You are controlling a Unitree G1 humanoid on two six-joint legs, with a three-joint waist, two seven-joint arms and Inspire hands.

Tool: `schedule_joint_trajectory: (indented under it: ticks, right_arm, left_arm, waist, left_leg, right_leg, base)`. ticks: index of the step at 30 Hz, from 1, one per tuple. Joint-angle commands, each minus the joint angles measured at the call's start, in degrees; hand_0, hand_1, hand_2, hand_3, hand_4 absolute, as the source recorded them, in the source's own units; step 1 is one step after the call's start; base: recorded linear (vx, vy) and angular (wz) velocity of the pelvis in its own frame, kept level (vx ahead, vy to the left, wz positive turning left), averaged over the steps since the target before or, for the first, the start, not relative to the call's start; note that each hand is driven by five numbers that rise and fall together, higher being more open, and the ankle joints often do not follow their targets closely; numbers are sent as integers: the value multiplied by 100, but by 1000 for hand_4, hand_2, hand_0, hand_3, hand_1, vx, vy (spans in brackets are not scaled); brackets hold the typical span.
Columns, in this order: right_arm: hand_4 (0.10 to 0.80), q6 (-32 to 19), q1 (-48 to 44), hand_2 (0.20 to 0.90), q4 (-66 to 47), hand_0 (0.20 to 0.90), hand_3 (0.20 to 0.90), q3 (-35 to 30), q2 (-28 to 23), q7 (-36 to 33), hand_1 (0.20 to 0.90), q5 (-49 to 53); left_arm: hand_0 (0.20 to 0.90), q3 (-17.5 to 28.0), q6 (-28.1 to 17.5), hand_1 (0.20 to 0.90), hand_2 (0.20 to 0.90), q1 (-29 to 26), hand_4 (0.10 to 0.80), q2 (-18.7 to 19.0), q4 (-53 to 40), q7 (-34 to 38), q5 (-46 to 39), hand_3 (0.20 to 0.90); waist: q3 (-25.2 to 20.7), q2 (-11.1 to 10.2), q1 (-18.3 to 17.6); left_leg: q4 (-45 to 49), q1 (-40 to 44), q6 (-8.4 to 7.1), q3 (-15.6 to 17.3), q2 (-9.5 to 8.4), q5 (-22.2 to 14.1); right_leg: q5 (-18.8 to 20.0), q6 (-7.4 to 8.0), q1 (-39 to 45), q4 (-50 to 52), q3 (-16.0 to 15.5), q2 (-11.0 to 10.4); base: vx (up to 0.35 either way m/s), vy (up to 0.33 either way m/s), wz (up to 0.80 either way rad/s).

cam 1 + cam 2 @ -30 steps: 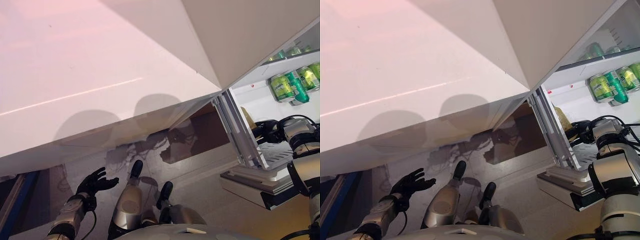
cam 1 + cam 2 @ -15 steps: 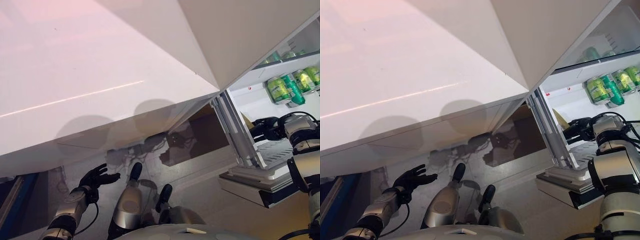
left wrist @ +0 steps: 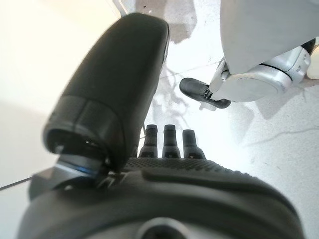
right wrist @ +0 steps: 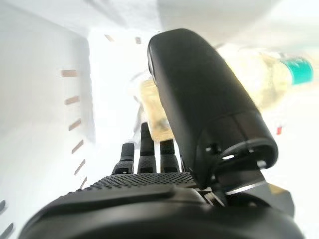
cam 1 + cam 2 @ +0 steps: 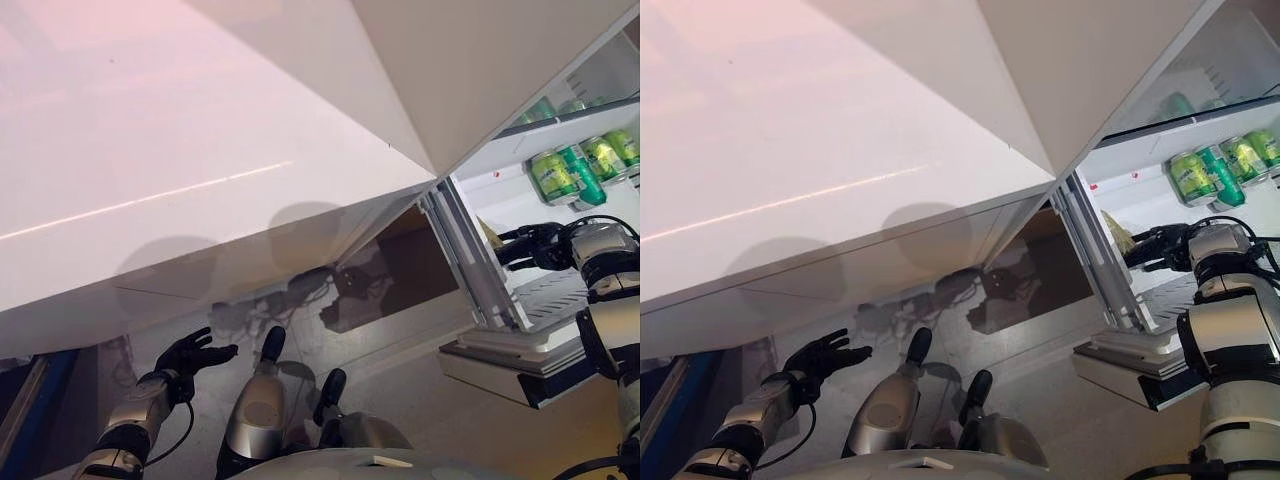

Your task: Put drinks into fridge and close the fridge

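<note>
Inside the open fridge [image 5: 1120, 150], the right hand [image 5: 1163, 243] with fingers straight and empty faces a pale bottle [image 4: 259, 74] (likely light, smooth, best gripped mid-body); the left hand [image 5: 820, 357] hangs open.

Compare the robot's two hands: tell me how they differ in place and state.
The right hand reaches inside the open fridge, beside the green cans; the left hand hangs low outside it, over the floor. The right hand has a pale bottle just past it; the left has nothing near. Both are open, holding nothing.
</note>
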Motion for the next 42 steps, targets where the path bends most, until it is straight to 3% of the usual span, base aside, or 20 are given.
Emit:
schedule_joint_trajectory:
  ticks: [1,7,12,18,24,27,31,36,42]
  right_arm:
    - [800,-567,-332,900,-571,900,900,383,-913,-947,900,442]
    - [800,-864,317,900,-2615,900,900,-274,-1304,-2435,900,1327]
    - [800,-1494,1495,900,-4441,900,900,-1579,-1203,-3572,900,1270]
    - [800,-2415,2838,900,-6540,900,900,-2974,-524,-4689,900,1020]
    - [800,-4061,4228,900,-7792,900,900,-3989,472,-5582,900,1153]
    - [800,-4668,4815,900,-7987,900,900,-4407,949,-6070,900,1303]
    - [800,-4890,5446,900,-7812,900,900,-4751,1609,-6462,900,1159]
    - [800,-4554,6433,900,-6912,900,900,-4741,2386,-5703,900,2435]
    - [800,-4000,6793,900,-5819,900,900,-4235,2733,-5174,900,3342]
  left_arm:
    - [900,-196,-151,900,900,284,800,96,242,-146,-88,900]
    - [900,-158,-198,900,900,382,800,-80,393,-205,-213,900]
    - [900,-9,-198,900,900,470,800,-303,569,-227,-234,900]
    - [900,279,-330,900,900,635,800,-603,842,-393,36,900]
    - [900,455,-559,900,900,935,800,-866,780,-435,260,900]
    - [900,465,-636,900,900,1045,800,-1002,716,-404,349,900]
    - [900,551,-594,900,900,1179,800,-1110,580,-392,521,900]
    - [900,561,-699,900,900,1551,800,-1168,454,-457,769,900]
    - [900,444,-593,900,900,1653,800,-1125,440,-424,701,900]
  waist:
    - [-756,192,-180]
    - [-1045,303,-543]
    - [-1301,475,-874]
    - [-1587,681,-1242]
    - [-1697,803,-1517]
    - [-1726,875,-1627]
    - [-1753,947,-1742]
    - [-1721,1019,-1909]
    - [-1541,1080,-2032]
  left_leg:
    - [47,-45,226,84,-137,-418]
    - [34,130,224,206,-143,-517]
    - [21,303,258,312,-151,-613]
    - [5,526,298,446,-142,-755]
    - [13,688,334,552,-123,-828]
    - [61,732,371,601,-131,-821]
    - [51,836,384,613,-138,-835]
    - [29,910,387,624,-140,-823]
    - [205,915,431,615,-178,-922]
  right_leg:
    - [577,84,-691,264,212,132]
    - [530,128,-613,264,326,87]
    - [473,159,-512,257,491,57]
    - [393,167,-376,220,688,62]
    - [247,151,-319,411,831,88]
    - [189,132,-328,598,868,85]
    - [143,156,-290,747,880,67]
    - [75,149,-266,825,913,90]
    - [-87,65,-324,1022,987,130]
  base:
    - [11,60,-2]
    - [8,83,-3]
    - [30,79,-13]
    - [5,38,-11]
    - [-34,-6,-16]
    - [-51,-9,-14]
    - [28,-33,-11]
    - [67,-40,-2]
    - [124,-27,-2]
